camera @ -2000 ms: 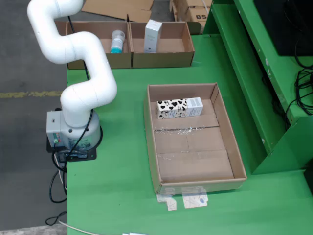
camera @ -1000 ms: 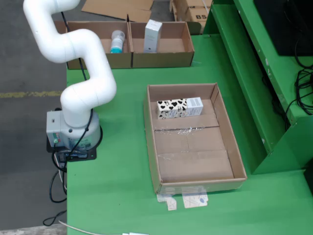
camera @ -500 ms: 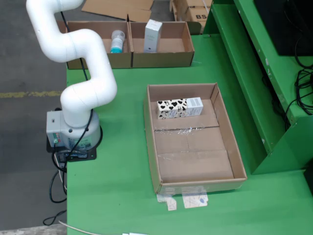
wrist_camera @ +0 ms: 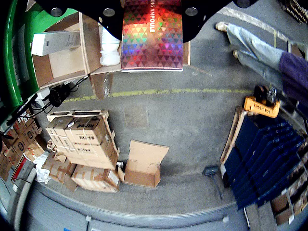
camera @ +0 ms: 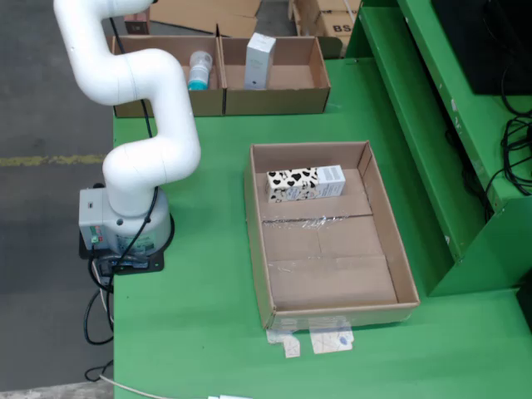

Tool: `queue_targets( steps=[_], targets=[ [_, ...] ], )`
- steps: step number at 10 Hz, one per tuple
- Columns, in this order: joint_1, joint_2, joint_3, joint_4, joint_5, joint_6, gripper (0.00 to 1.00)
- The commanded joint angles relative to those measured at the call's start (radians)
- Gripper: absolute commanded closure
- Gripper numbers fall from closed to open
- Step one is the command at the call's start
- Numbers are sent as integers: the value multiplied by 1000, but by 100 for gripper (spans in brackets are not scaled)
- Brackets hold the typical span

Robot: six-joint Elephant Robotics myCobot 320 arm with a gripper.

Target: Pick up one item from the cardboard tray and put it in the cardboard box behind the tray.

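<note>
Right, the gripper (wrist_camera: 152,9) has 1 item, a holographic box (wrist_camera: 152,36), clamped at the top of the wrist view, hanging over the cardboard boxes (camera: 220,79) behind the tray (camera: 328,241). Looks like the carry-to-drop step; next it needs lowering into a box and letting go. 1 patterned carton (camera: 304,183) sits in the tray.

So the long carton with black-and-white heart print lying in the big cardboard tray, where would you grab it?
Probably across its two long sides near the middle, coming straight down. The heart-printed carton lies flat, running left to right in the fixed view, close to the brown cardboard tray's far wall, with open floor in front. Its top face is wide and exposed, so a top approach looks clearest.
</note>
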State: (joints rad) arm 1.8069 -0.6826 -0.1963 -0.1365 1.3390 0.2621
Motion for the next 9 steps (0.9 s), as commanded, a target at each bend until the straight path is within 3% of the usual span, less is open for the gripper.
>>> queue_targets(
  steps=[1, 9],
  targets=[
    [-44, 200, -666, 223, 23, -27, 100],
    [-160, 231, -998, 557, 91, -122, 100]
  ],
)
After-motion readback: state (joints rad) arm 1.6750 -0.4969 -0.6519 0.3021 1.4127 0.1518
